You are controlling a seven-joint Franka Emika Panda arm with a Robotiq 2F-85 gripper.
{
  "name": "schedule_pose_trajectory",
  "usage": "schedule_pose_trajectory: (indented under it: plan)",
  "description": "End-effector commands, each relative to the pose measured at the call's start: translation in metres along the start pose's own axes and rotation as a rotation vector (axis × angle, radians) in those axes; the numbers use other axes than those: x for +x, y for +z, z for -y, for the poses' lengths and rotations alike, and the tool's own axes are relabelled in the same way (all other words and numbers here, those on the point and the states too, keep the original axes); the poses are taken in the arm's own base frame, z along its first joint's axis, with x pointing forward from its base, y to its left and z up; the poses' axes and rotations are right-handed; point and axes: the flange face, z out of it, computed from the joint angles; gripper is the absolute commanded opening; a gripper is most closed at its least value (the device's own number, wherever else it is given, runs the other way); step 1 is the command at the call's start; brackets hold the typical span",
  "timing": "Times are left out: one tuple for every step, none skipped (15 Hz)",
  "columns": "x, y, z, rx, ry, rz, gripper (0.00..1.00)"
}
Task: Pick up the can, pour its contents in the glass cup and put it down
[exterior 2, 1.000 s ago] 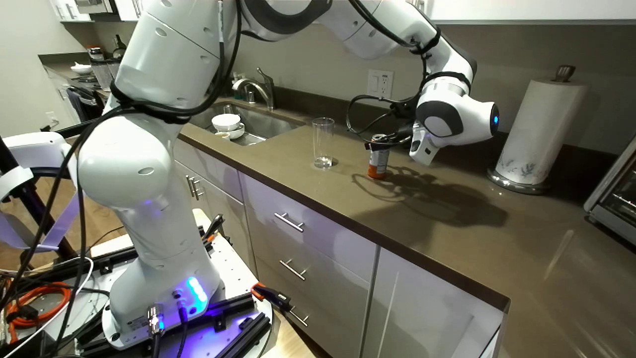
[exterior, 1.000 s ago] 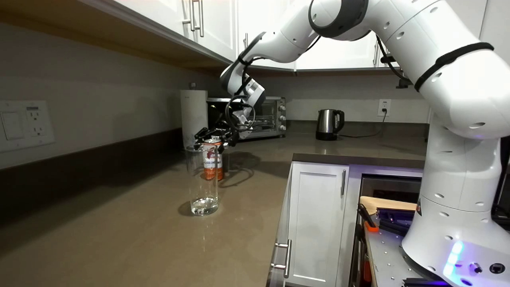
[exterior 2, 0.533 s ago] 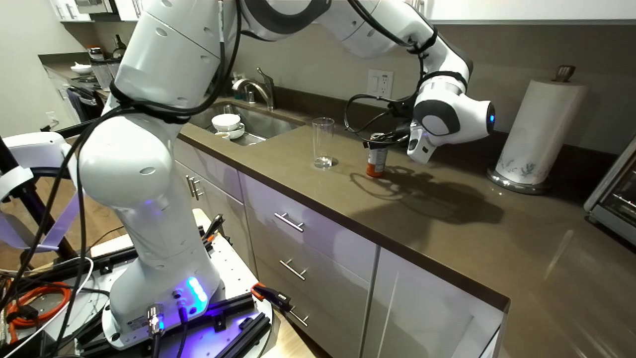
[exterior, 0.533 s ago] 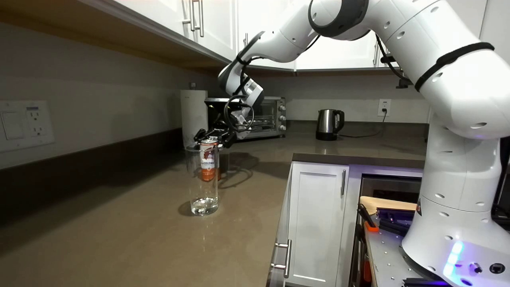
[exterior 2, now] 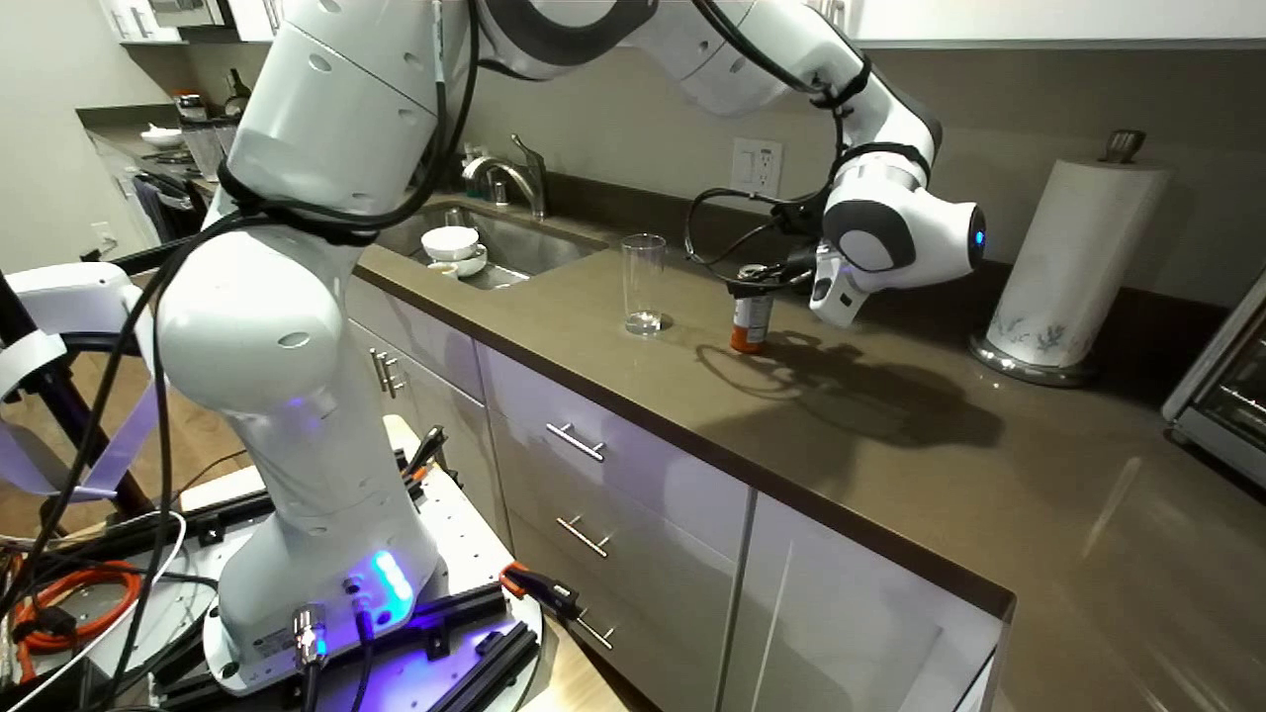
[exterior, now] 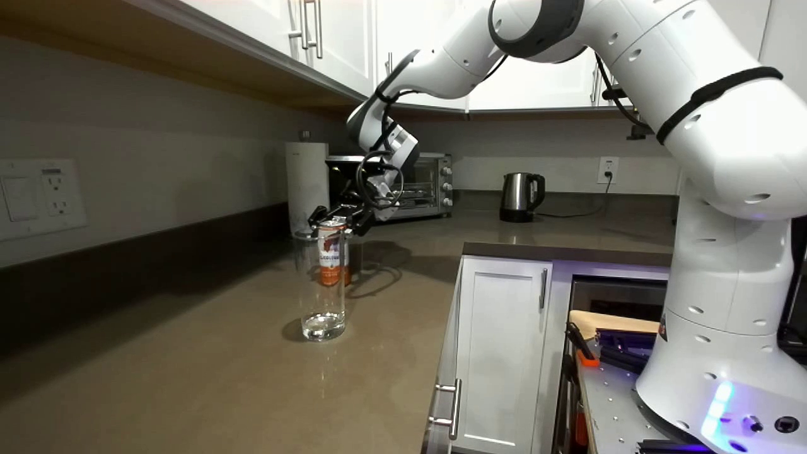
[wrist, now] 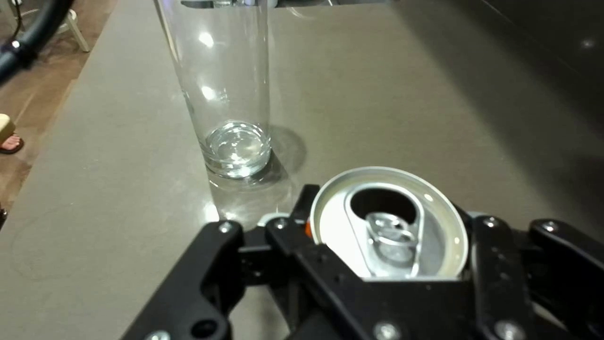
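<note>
The can (exterior: pixel 331 261), orange and white with a silver top, stands upright on the counter (exterior 2: pixel 870 494). Its opened drinking hole faces up on the can's lid (wrist: pixel 391 226) in the wrist view. My gripper (wrist: pixel 387 210) is shut around the can just below the rim, with one finger on each side; in an exterior view the gripper (exterior 2: pixel 757 285) hides part of the can's upper body. A short way off, the tall clear glass cup (exterior 2: pixel 644 282) stands upright. In the wrist view the glass cup (wrist: pixel 231 94) is ahead and left of the can.
A paper-towel roll (exterior 2: pixel 1073 267) and a toaster oven (exterior: pixel 422 186) stand farther along the counter, and a kettle (exterior: pixel 518 197) is in the corner. A sink (exterior 2: pixel 534 247) with bowls lies beyond the glass. Upper cabinets (exterior: pixel 416 82) hang above the arm.
My fingers have closed on the can. The can has turned a little and shifted slightly toward the glass cup, with the arm moving slightly too. The glass cup stays put.
</note>
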Motion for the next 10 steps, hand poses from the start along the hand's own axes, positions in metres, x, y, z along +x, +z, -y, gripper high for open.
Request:
schedule_pose_trajectory:
  plan:
    - [-0.008, -0.008, -0.012, 0.011, 0.023, 0.005, 0.36]
    - [-0.008, -0.009, -0.013, 0.013, 0.024, 0.003, 0.41]
    - [-0.009, -0.011, -0.016, 0.015, 0.026, 0.002, 0.41]
    - [-0.01, -0.013, -0.018, 0.017, 0.025, -0.003, 0.43]
    - [-0.01, -0.015, -0.021, 0.019, 0.026, -0.007, 0.43]
    - [-0.011, -0.016, -0.024, 0.021, 0.026, -0.008, 0.41]
    - [-0.013, -0.018, -0.028, 0.024, 0.027, -0.01, 0.44]
    - [-0.014, -0.02, -0.03, 0.026, 0.028, -0.013, 0.44]
    - [-0.017, -0.021, -0.034, 0.03, 0.029, -0.016, 0.45]
    - [-0.018, -0.023, -0.037, 0.032, 0.029, -0.017, 0.45]
